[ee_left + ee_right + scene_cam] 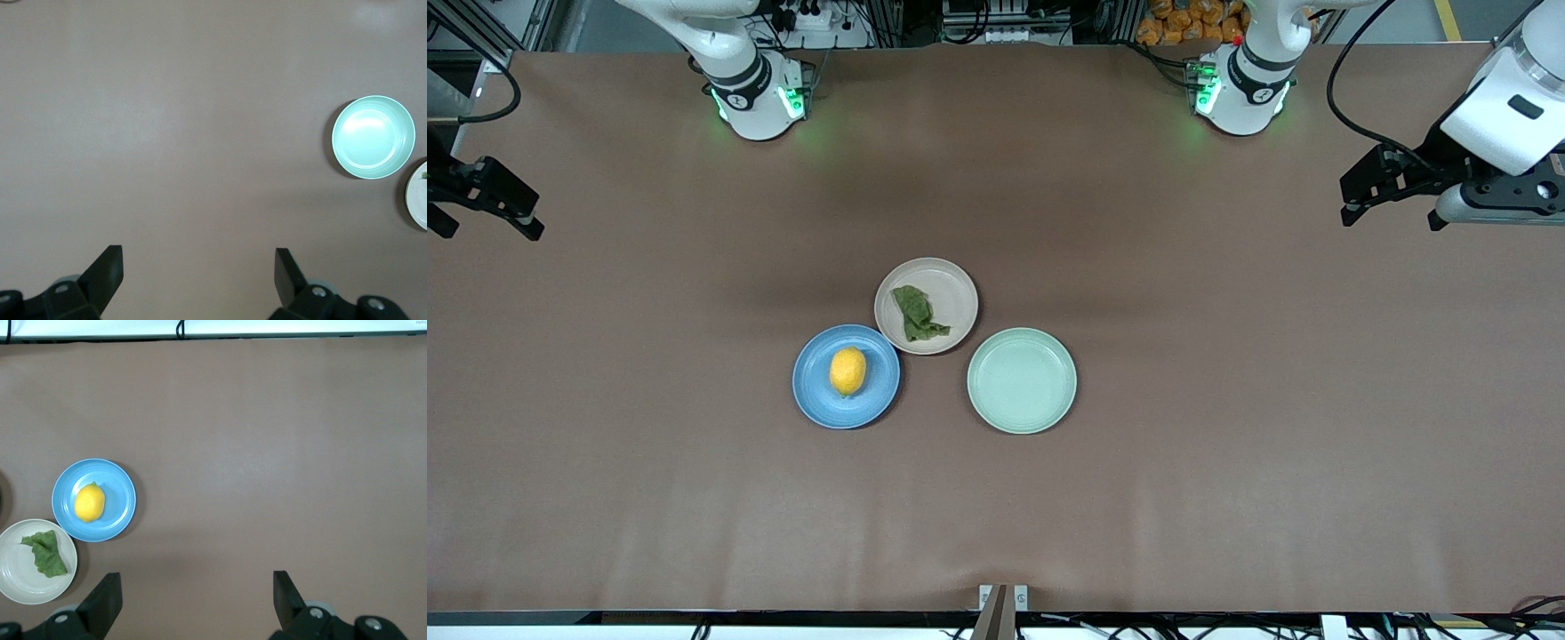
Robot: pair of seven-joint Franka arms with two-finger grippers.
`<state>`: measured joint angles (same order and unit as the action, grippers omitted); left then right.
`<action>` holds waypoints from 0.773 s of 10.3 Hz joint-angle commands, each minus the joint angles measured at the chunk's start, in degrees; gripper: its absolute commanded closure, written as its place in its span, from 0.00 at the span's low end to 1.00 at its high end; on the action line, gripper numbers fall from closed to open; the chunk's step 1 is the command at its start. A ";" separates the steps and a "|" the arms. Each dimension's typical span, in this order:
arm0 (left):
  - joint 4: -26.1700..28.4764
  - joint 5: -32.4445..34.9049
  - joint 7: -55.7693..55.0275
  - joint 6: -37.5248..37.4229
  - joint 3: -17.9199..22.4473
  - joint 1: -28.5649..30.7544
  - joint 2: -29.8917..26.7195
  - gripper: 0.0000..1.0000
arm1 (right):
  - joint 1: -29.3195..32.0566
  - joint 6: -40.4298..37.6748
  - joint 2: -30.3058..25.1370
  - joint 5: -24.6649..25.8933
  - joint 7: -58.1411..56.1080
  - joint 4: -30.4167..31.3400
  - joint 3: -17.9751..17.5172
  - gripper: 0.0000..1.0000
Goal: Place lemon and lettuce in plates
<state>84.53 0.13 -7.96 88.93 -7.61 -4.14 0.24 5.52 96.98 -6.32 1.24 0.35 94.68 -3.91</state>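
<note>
The yellow lemon (pixel 847 371) lies in the blue plate (pixel 814 391) near the table's middle. The dark green lettuce (pixel 919 313) lies in the beige-pink plate (pixel 953 293), which touches the blue plate and is farther from the front camera. My left gripper (pixel 1394 216) is open and empty, up over the left arm's end of the table. My right gripper (pixel 485 229) is open and empty, over the right arm's end. The right wrist view shows the lemon (pixel 89 503), blue plate (pixel 121 500), lettuce (pixel 45 553) and beige plate (pixel 27 587), well apart from that gripper (pixel 197 590).
An empty mint-green plate (pixel 1022 380) sits beside the blue plate, toward the left arm's end. It also shows in the left wrist view (pixel 372 137), off to one side of the left gripper (pixel 198 267). Brown table surface surrounds the three plates.
</note>
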 commanded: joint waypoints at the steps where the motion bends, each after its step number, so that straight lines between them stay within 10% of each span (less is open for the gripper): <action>1: -0.33 -0.66 1.98 -1.04 -0.04 0.62 -0.51 0.00 | 0.10 -6.60 4.81 -0.27 -0.26 -8.43 0.13 0.00; 8: -0.16 -0.66 1.98 -1.04 -0.04 0.53 -0.60 0.00 | -2.10 -9.80 6.59 -0.45 -0.35 -10.14 3.46 0.00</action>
<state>84.53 0.13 -7.91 88.79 -7.60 -4.07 0.24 4.50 87.85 -0.21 1.24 0.33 84.98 -1.63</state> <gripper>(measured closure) 0.000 0.000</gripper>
